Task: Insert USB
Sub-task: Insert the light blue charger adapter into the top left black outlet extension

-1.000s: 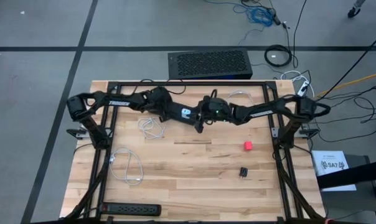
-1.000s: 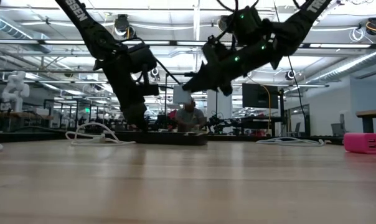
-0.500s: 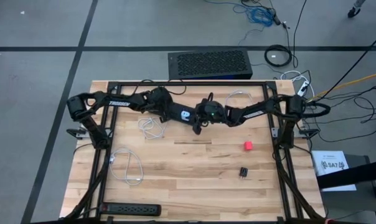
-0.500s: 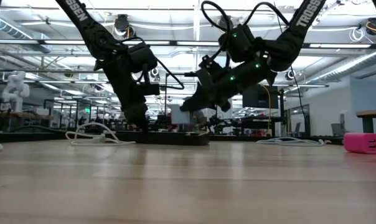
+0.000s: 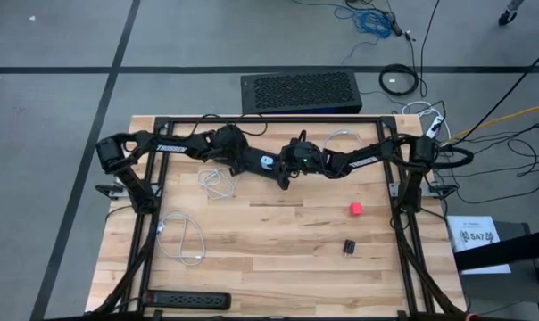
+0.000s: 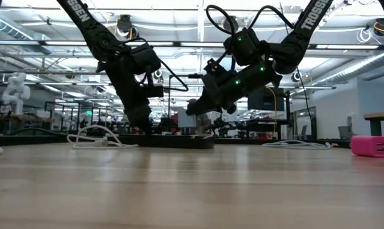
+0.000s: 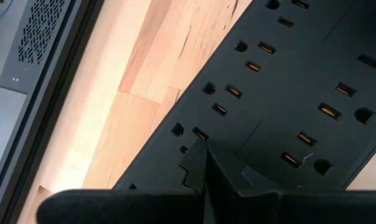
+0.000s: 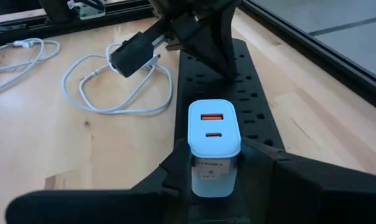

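Observation:
A black power strip (image 8: 256,93) lies flat on the table's far middle (image 6: 173,141). My left gripper (image 7: 203,158) is shut, with its tips down on the strip's top face; it also shows in the low view (image 6: 141,126). My right gripper (image 8: 214,167) is shut on a white charger block (image 8: 214,140) that has two USB ports on its end face. It hangs over the strip's other end (image 6: 202,116), to the right of the left gripper. White USB cables (image 8: 113,81) lie coiled on the wood beside the strip. My left gripper presses its shut fingertips (image 7: 200,152) on the strip's top face beside a socket slot (image 7: 200,132), near one long edge. It comes slanting down from the table's left. The strip stays flat on the table. My right gripper pinches the charger's two opposite side faces (image 8: 194,168) between its two fingers, coming from the table's right and sloping slightly down. The port face (image 8: 213,124) points back toward the wrist. The charger sits just over the strip; whether it touches I cannot tell.
A second black power strip (image 5: 189,300) lies at the near left edge. A pink block (image 5: 355,209) and a small black part (image 5: 350,246) sit on the right half. White cable coils (image 5: 218,183) (image 5: 182,236) lie on the left. Black frame rails (image 5: 269,119) border the table.
My right gripper has come down toward the power strip and a little toward the table's left, carrying the white charger with it. It stays shut on the charger. The left gripper and the strip have kept still.

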Action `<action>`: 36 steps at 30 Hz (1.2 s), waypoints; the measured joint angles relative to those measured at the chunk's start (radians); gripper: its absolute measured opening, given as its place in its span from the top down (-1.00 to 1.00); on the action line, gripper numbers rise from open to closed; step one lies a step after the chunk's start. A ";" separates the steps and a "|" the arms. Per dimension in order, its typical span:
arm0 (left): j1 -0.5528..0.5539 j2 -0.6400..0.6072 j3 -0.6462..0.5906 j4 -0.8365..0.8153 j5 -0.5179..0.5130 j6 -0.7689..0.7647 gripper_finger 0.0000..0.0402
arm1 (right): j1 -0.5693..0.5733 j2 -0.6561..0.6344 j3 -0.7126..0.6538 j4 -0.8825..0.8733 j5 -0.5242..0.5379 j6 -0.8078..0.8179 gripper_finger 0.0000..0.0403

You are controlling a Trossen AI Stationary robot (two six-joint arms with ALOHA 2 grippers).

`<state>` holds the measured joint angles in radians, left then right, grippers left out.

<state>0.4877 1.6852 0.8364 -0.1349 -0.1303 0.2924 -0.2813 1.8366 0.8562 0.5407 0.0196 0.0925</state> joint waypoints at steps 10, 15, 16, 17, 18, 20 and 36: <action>0.000 0.000 0.000 0.000 0.000 0.000 0.94 | 0.000 0.000 0.000 -0.005 0.000 -0.030 0.64; 0.000 0.000 0.000 -0.001 -0.001 0.000 0.94 | 0.000 0.001 0.000 -0.015 0.000 -0.035 0.64; 0.000 0.000 0.000 0.000 -0.001 0.000 0.94 | 0.000 0.005 0.001 -0.011 0.001 -0.037 0.64; 0.000 0.000 0.000 0.000 -0.001 0.000 0.94 | 0.000 0.010 0.001 -0.004 0.001 -0.037 0.64; 0.000 0.000 0.000 0.000 -0.001 0.000 0.94 | 0.000 0.016 0.002 0.003 0.001 -0.037 0.64; 0.000 0.000 0.000 0.000 -0.001 0.000 0.94 | 0.000 0.035 0.003 0.033 0.001 -0.033 0.64; 0.001 0.000 0.000 -0.002 -0.003 0.000 0.94 | 0.005 0.057 0.003 0.038 -0.024 0.002 0.64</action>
<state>0.4885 1.6852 0.8368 -0.1364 -0.1336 0.2920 -0.2761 1.8939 0.8593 0.5789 -0.0039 0.0942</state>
